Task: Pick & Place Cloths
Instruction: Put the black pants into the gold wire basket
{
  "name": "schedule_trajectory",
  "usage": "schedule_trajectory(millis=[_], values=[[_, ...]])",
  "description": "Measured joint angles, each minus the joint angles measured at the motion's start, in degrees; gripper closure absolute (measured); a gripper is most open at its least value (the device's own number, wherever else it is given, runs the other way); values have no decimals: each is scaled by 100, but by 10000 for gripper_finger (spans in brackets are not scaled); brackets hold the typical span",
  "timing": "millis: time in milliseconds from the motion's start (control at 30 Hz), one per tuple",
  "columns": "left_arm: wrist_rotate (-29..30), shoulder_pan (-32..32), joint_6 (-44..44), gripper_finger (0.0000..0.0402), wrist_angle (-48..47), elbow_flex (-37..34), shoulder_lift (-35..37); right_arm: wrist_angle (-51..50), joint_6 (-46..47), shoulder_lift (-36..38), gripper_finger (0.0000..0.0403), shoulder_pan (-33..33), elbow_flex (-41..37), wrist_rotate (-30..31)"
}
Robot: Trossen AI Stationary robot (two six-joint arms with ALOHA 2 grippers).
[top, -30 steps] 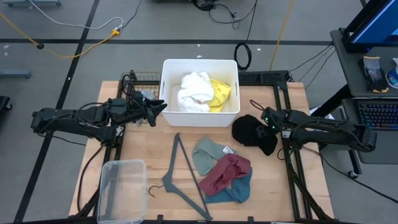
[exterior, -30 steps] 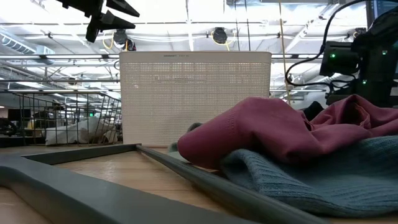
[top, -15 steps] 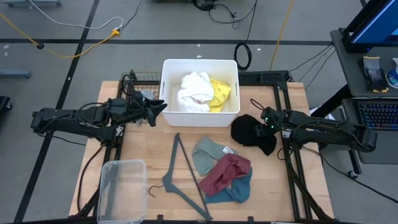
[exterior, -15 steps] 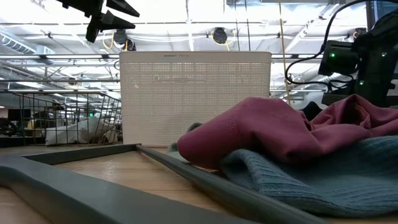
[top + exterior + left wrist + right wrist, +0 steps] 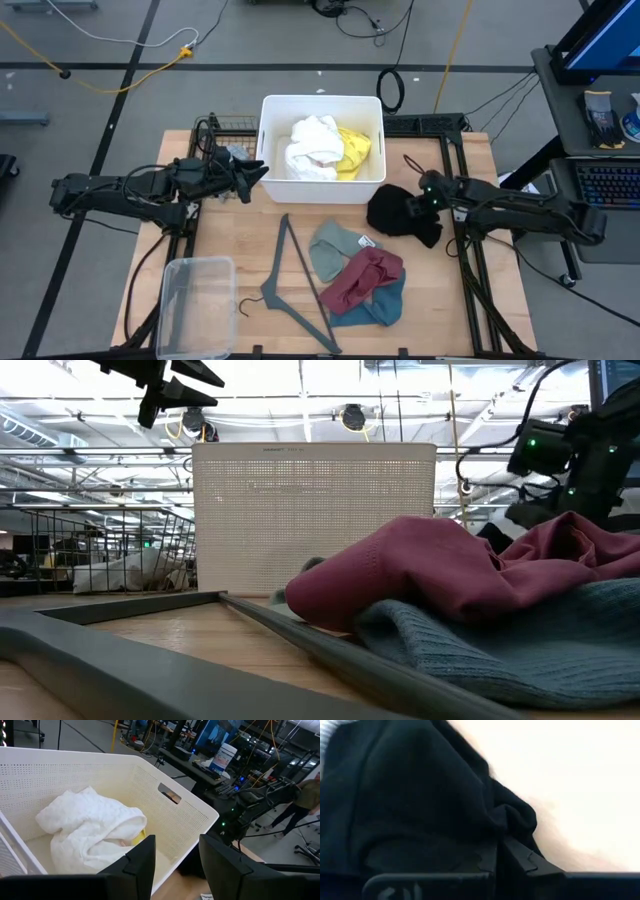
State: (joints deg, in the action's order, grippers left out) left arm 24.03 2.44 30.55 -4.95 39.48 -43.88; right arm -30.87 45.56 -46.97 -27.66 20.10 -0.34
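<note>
Judging by how things lie, the task is partly done: 2 cloths, the white cloth [image 5: 312,147] and the yellow cloth [image 5: 355,152], sit in the white basket [image 5: 272,187] at the far middle of the wooden table [image 5: 240,245]. The right gripper [image 5: 424,195] is pinched shut on the black cloth [image 5: 398,211], right of the basket. Left to move are the sage-green cloth [image 5: 331,250], maroon cloth [image 5: 362,277] and teal cloth [image 5: 380,306], heaped near the front beside a grey hanger [image 5: 296,285]. The left gripper [image 5: 256,173] hovers left of the basket, fingers partly spread, holding nothing. A clear plastic bin [image 5: 196,305] stands near left. Beyond are a concrete floor, cables and desks.
</note>
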Motion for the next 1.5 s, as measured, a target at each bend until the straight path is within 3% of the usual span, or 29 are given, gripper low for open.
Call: schedule_trajectory(millis=[267,700,900,1133,1500], values=[[-4,-2,117,250,4,0,0,194,-145,587,401,0,373,41],[-345,-1,165,250,410,0,-2,250,-737,926,402,2,1959,7],[-516,-2,168,250,907,0,0,565,-894,928,402,4,2621,-340],[-616,-4,104,250,1671,4,-275,1713,-724,912,403,130,3057,-1104],[-1049,-192,-237,249,3812,4,-1596,3823,-12,431,403,842,3095,-1945]])
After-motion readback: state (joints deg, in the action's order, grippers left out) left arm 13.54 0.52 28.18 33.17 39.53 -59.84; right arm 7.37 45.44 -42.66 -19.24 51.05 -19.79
